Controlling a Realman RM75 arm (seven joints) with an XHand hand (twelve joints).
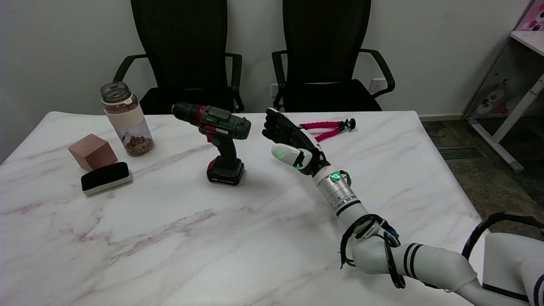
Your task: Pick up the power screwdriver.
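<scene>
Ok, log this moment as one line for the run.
stage: approach | right hand: open, in the air right of drill, apart | drill: upright on table, untouched | pickup: not yet done

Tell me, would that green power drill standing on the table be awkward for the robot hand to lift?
Probably somewhat. The power screwdriver stands upright on its battery base, with a long body on top, so a sideways nudge might tip it. It looks rigid and likely heavy for its size. The narrow handle seems the natural grip; the robot hand hovers open beside it, not touching.
</scene>
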